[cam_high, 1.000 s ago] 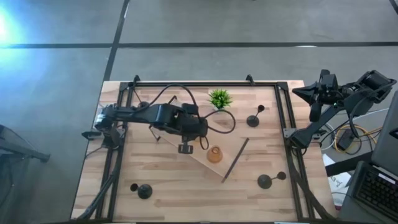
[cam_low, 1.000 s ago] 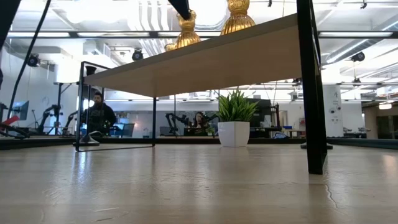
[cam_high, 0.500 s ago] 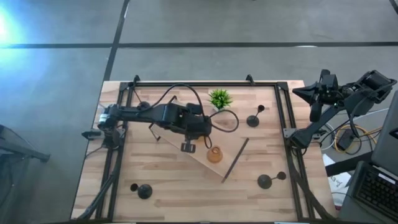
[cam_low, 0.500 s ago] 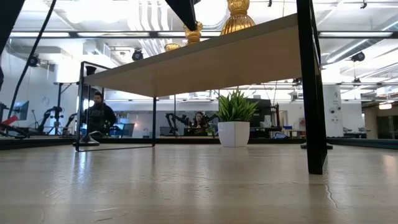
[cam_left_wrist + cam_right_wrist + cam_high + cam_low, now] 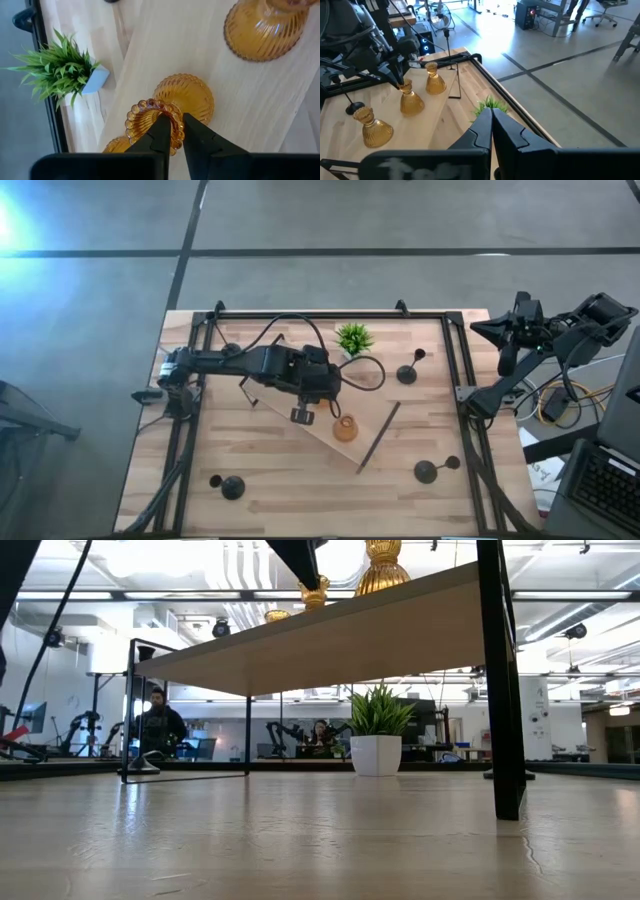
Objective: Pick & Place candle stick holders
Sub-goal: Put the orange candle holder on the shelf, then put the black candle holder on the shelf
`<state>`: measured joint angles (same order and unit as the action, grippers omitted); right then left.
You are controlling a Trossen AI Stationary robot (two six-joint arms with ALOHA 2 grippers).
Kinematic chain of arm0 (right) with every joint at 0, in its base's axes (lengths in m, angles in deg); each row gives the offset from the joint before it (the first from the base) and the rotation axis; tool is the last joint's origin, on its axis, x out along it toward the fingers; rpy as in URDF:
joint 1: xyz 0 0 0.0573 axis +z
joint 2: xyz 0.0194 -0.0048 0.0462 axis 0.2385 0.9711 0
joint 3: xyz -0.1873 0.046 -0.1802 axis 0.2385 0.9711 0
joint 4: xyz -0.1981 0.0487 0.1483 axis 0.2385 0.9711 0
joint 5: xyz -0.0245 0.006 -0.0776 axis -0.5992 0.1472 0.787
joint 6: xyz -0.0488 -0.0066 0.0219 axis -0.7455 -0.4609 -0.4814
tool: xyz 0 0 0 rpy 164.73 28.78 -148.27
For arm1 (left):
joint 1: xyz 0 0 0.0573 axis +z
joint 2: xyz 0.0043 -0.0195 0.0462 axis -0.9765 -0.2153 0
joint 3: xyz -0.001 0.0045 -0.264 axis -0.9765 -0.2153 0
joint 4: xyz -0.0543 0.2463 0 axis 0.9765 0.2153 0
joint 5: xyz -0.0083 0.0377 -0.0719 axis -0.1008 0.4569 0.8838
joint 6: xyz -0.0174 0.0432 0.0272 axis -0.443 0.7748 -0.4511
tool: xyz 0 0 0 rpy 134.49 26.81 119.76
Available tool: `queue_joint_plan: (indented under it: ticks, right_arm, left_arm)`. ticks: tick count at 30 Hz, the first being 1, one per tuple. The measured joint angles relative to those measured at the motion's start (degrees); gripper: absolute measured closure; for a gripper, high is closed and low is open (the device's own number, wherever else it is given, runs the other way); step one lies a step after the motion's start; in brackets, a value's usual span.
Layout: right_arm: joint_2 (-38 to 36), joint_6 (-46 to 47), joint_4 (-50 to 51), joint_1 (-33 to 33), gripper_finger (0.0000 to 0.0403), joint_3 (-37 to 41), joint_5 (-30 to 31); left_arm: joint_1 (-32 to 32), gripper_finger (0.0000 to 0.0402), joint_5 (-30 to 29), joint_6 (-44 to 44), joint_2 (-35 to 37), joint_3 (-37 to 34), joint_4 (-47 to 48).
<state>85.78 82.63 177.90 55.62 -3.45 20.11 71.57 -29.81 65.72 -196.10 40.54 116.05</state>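
Carried slightly farther along the wooden tray (image 5: 320, 442), the upright amber holder (image 5: 172, 102) stays pinched at its rim by the left gripper's (image 5: 172, 131) fingers.

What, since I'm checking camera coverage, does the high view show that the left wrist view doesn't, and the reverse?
Only the high view: three black holders standing on the table, and the right arm parked beyond its edge.
Only the left wrist view: the left fingers pinching the beaded rim of an amber holder, with a second amber holder beside it.
Both: the plant and the wooden tray.
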Motion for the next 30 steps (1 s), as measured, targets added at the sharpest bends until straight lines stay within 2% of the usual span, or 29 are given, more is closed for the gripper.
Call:
queue_joint_plan:
  ticks: [4, 7, 21, 30]
  right_arm:
    - [0.0, 0.0, 0.0, 0.0, 0.0394, 0.0, 0.0]
    - [0.0, 0.0, 0.0, 0.0, 0.0394, 0.0, 0.0]
    - [-0.4, 0.1, 0.0, 0.0, 0.0394, 0.0, -0.1]
    - [-0.4, 0.1, 0.0, 0.0, 0.0394, 0.0, -0.1]
  left_arm:
    - [0.0, 0.0316, 0.0, 0.2, 0.0, 0.0, -0.9]
    - [0.0, 0.0299, 0.0, 0.7, 0.0, 0.0, -0.9]
    - [-0.2, 0.0294, 1.5, -0.1, 0.1, 0.7, 0.8]
    - [-0.2, 0.0294, 2.3, -1.4, 0.3, 6.6, 3.2]
